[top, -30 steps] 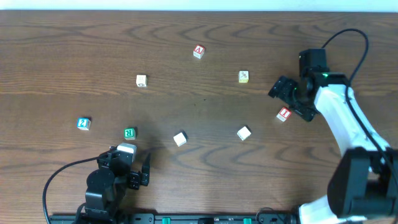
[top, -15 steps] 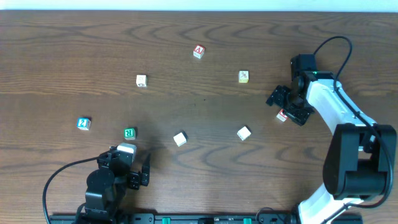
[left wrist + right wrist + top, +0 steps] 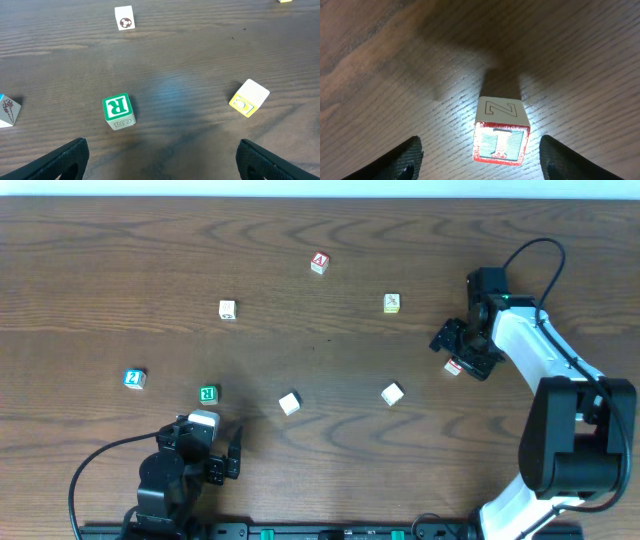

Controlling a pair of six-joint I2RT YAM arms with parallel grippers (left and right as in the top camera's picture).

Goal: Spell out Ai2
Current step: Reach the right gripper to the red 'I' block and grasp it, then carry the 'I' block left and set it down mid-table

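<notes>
Far L I see the blue 2 block [image 3: 134,378], alone on the table [image 3: 300,460]. Left gripper [image 3: 162,157] sits at the near edge w/ fingers wide apart, nothing btwn them; green R block [image 3: 119,111] lies just ahead of it. Red A block [image 3: 319,263] is top-center, well apart from the others. Right gripper [image 3: 480,150] straddles the red I block [image 3: 501,131], fingers apart, touching neither side.

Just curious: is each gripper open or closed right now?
Left gripper: open, empty.
Right gripper: open, straddling the red I block, not gripping.
</notes>
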